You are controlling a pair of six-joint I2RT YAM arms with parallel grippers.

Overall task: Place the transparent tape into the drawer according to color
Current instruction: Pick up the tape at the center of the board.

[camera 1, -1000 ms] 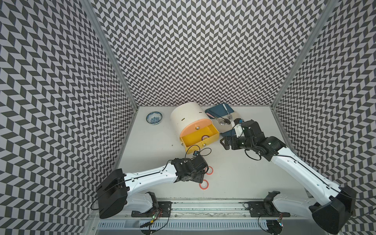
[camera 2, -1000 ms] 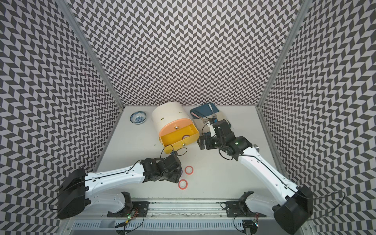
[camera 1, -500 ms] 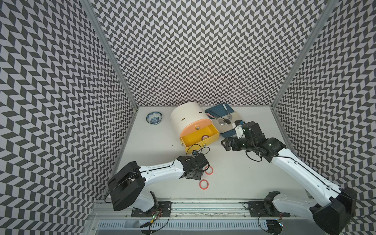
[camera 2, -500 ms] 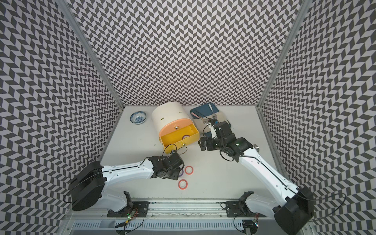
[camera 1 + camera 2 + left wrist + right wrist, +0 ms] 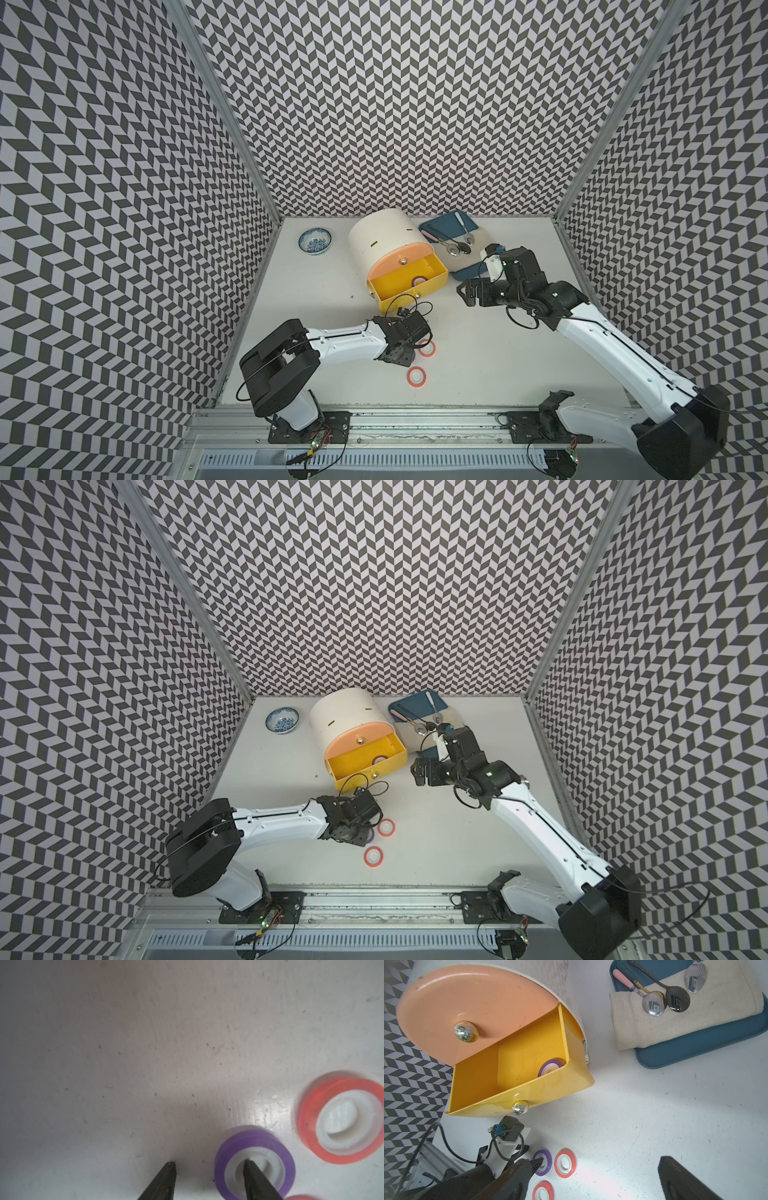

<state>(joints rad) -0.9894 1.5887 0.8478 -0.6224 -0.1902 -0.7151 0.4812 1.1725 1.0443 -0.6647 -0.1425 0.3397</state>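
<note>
While stretching low and almost flat from the near-left base toward mid-table, pointing the left gripper [image 5: 207, 1163] down at the table [image 5: 124, 1043]. Straddling the wall of a purple ring [image 5: 249, 1136] lying flat there: dipping one finger [image 5: 254, 1180] into the white core, standing the other finger outside, clear of the rim. Gaping partway, not yet pinching anything. Showing a red ring [image 5: 340, 1118] flat just beside the purple one, and a second red ring [image 5: 417, 376] nearer the front rail, apart from both. Rising from the near-right base, bending at the elbow and levelling the right gripper [image 5: 463, 292] toward the pulled-out yellow drawer [image 5: 477, 1076], near its front corner but not touching. Spreading those jaws wide around nothing. Showing a second purple ring [image 5: 550, 1065] flat in a front corner of the drawer.
</note>
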